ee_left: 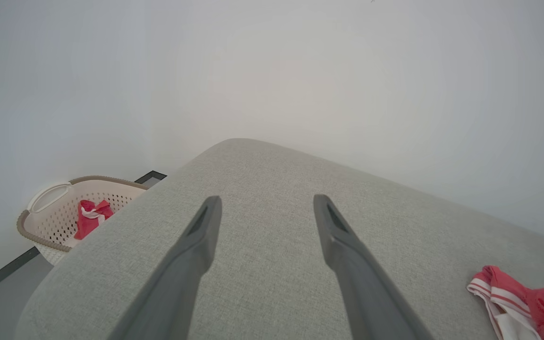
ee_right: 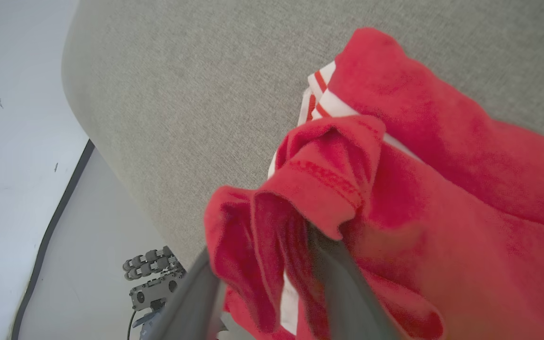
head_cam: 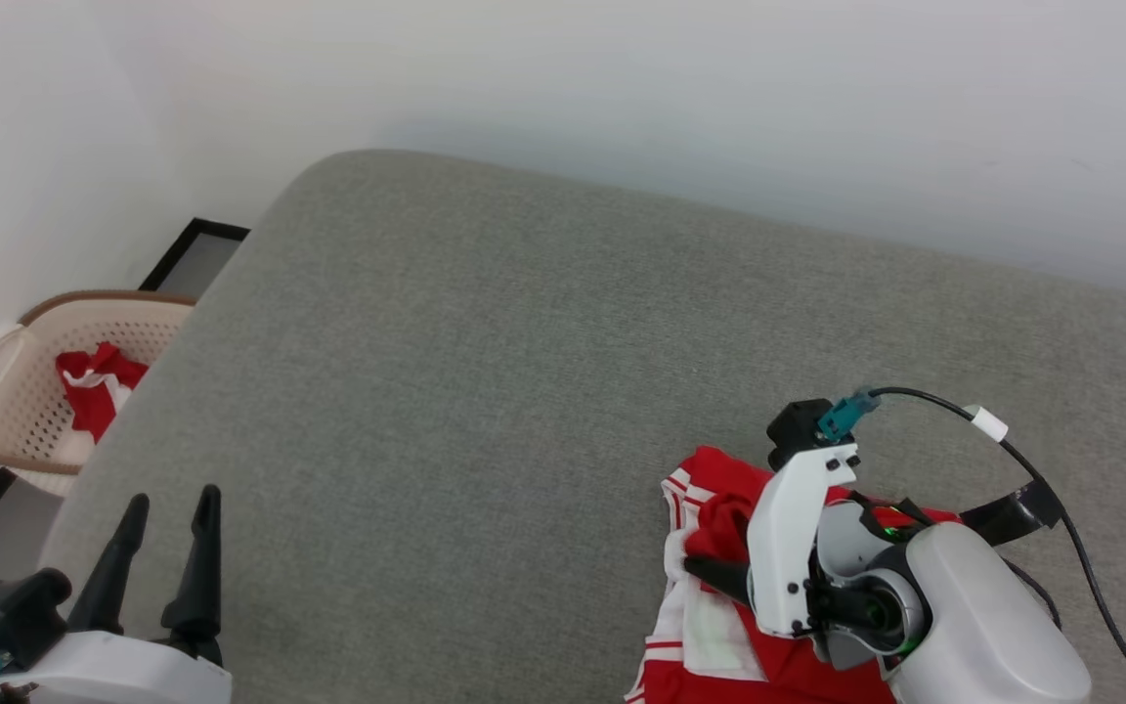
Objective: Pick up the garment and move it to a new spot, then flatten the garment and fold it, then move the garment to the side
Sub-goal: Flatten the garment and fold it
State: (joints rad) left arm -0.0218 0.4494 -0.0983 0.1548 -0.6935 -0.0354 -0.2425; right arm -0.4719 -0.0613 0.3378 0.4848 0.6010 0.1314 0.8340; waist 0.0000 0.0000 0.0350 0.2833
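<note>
Both pairs of jaws stand apart: the left gripper (head_cam: 174, 497) empty, the right gripper (ee_right: 260, 245) with a red fold bunched between its fingers. The garment (head_cam: 710, 626) lies crumpled at the grey cushion's (head_cam: 485, 391) near right, so the right gripper should lift straight clear without snagging, and then both can spread it flat.

Shirt (ee_right: 442, 198): red cloth, soft, matt, fine knit; white striped trim. Cushion (head_cam: 485, 391) beneath: grey woven fabric, coarse, matt. Basket (head_cam: 25, 401): cream perforated plastic, brown rim. Left gripper (head_cam: 175, 497): dark, matt, possibly plastic. Right arm casing (head_cam: 993, 626): smooth glossy white plastic.
</note>
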